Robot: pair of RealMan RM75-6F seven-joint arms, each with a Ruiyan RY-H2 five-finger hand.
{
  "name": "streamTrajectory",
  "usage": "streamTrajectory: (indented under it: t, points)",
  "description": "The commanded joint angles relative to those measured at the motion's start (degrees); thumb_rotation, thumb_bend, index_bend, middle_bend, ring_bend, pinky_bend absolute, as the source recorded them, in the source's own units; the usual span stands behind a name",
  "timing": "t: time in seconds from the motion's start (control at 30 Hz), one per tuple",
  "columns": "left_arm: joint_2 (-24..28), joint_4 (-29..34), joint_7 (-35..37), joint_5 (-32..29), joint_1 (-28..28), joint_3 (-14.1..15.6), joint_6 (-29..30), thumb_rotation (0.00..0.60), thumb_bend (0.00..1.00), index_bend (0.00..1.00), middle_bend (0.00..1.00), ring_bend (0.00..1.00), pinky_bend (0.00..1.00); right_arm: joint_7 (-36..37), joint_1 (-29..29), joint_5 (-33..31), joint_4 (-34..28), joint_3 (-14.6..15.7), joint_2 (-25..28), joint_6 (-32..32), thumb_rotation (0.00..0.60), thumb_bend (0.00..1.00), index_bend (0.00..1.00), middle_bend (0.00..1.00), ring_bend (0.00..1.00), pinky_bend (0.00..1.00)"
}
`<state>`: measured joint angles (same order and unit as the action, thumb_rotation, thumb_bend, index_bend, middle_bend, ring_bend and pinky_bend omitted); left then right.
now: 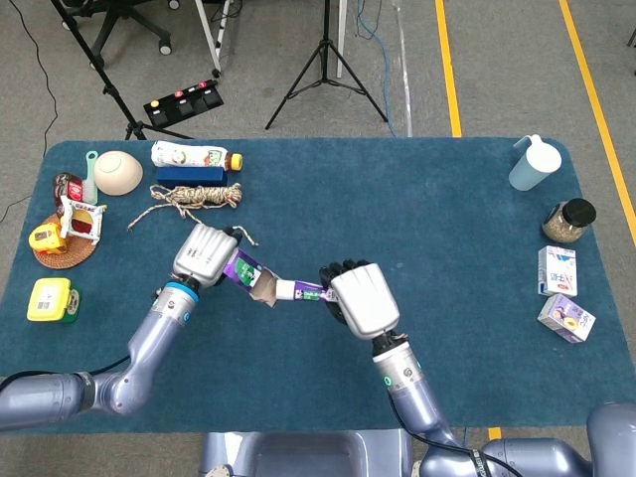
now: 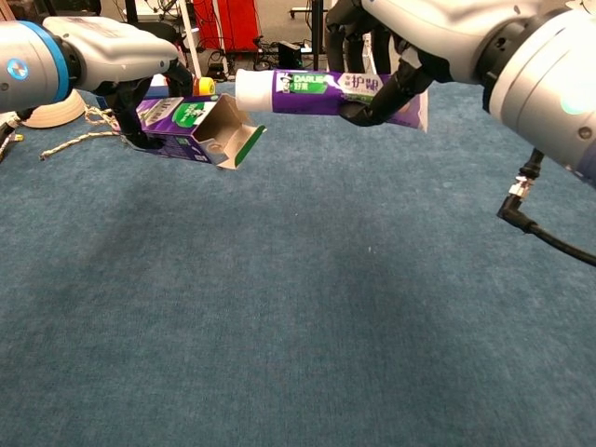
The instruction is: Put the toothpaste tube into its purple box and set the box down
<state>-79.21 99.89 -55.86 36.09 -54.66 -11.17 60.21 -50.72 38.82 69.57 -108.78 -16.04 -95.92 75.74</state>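
My left hand (image 1: 206, 254) (image 2: 112, 63) grips the purple toothpaste box (image 1: 248, 275) (image 2: 186, 128) in the air, its open end with loose flaps turned toward the right. My right hand (image 1: 362, 299) (image 2: 410, 37) holds the purple toothpaste tube (image 1: 300, 290) (image 2: 321, 90) level, white cap end pointing left. In the head view the cap sits right at the box's mouth. In the chest view the cap is a little above and beside the open flap, outside the box.
At the back left of the blue table (image 1: 397, 199) lie a rope coil (image 1: 196, 196), a bottle (image 1: 195, 156), a bowl (image 1: 117, 172) and small items on a mat (image 1: 66, 238). A cup (image 1: 532, 164), a jar (image 1: 568, 221) and two cartons (image 1: 558, 288) stand at the right edge.
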Motion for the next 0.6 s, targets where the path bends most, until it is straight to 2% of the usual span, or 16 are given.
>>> streamTrajectory:
  t: [0.03, 0.6]
  points:
    - [-0.95, -0.48, -0.86, -2.08, -1.37, -0.40, 0.68, 0.600, 0.32, 0.64, 0.59, 0.55, 0.78, -0.26, 0.21, -0.17, -0.18, 0.00, -0.28, 0.10, 0.600, 0.52, 0.61, 0.63, 0.58, 0.64]
    - [-3.67, 1.70, -3.17, -7.86, -6.40, -0.48, 4.99, 0.600, 0.32, 0.63, 0.59, 0.55, 0.78, -4.05, 3.45, -4.10, 2.65, -1.07, -4.23, 0.43, 0.600, 0.52, 0.61, 0.63, 0.59, 0.64]
